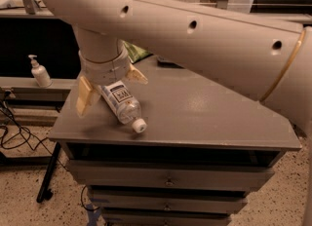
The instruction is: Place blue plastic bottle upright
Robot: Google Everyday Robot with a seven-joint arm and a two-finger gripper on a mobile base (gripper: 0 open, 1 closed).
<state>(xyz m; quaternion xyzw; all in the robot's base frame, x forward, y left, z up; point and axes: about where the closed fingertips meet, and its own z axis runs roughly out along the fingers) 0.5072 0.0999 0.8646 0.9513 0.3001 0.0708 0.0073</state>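
The blue plastic bottle point(125, 106) lies on its side in the left part of the grey worktop point(209, 110), close to the front edge. Its white cap point(140, 126) points to the lower right of the frame, and its other end goes up and left, under the wrist of the robot. The pale label point(119, 94) with dark print faces upward.

The gripper point(111, 94) hangs directly over this upper end of the bottle. It is spread open, with one beige finger point(84, 96) on the left side of the bottle and the other finger point(136, 75) on the right side, so the bottle lies between them. The left finger is just beside the bottle; whether it touches, I cannot tell.

The thick beige arm point(195, 37) crosses the whole upper part of the frame. At the far left a small white pump bottle point(40, 72) stands on a lower ledge. Under the worktop there are drawers point(168, 178).
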